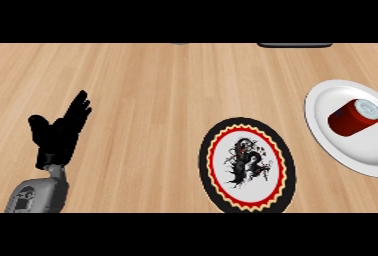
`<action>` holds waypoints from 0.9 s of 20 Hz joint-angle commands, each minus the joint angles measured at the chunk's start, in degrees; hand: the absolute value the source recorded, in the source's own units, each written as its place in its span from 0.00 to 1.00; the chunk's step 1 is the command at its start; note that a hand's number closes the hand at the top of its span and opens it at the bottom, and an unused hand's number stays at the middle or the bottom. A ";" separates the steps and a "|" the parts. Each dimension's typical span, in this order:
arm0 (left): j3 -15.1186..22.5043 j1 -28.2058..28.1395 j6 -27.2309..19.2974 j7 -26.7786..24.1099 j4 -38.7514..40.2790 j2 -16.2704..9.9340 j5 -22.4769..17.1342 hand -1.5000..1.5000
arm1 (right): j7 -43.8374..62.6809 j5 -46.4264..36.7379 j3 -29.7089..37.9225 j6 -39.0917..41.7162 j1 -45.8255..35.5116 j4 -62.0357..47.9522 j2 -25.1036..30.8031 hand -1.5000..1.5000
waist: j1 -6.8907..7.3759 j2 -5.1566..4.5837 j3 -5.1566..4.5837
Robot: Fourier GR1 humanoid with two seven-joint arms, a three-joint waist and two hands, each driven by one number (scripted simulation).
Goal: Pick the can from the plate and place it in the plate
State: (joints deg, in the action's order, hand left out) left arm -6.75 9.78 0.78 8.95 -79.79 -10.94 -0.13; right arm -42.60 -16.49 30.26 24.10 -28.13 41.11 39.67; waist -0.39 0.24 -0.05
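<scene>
Nearest you, at the left edge, the left robot hand (57, 131) rests open with fingers straight and pointing away, holding nothing; its grey forearm (37, 194) comes in from the lower left corner. Your right robot hand shows nowhere, so you cannot tell its state.

A little right of centre and near you lies the patterned plate (246, 167), dark rimmed with a red ring and a black figure on white. Nothing sits on it, so by the task it looks like the target.

Farther and at the right edge is the white plate (331, 141), cut off by the frame on its right side. The can (354, 117) lies on its side there, red body with a pale end cap facing up and to the right, its long axis running from near-left to far-right.

The move turns on this: the can lies far to the right of your visible hand, with the patterned plate between them. The unseen right hand is probably the nearer one.

At the far edge two dark shapes (294, 45) are cropped and hard to make out.
</scene>
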 commanded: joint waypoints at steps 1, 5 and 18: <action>0.53 -0.59 -0.77 -1.05 0.15 0.53 1.08 0.50 | 6.56 6.76 2.40 13.74 0.37 -1.76 1.94 0.00 | -0.61 0.14 -0.05; 0.56 1.24 -0.36 -1.06 2.60 0.93 0.83 0.50 | 8.02 10.02 1.75 21.27 1.04 -5.40 3.16 0.00 | -0.33 -0.30 0.04; 0.71 0.33 1.06 0.00 -0.99 0.73 -0.21 0.50 | -1.25 11.98 0.52 20.74 3.15 -13.40 11.18 0.00 | 1.72 -0.77 0.30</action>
State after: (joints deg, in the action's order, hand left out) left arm -5.75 10.19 0.90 9.18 -80.41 -9.75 0.28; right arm -33.89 -4.31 31.03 37.10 -25.39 31.54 49.17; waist 0.83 -0.38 0.19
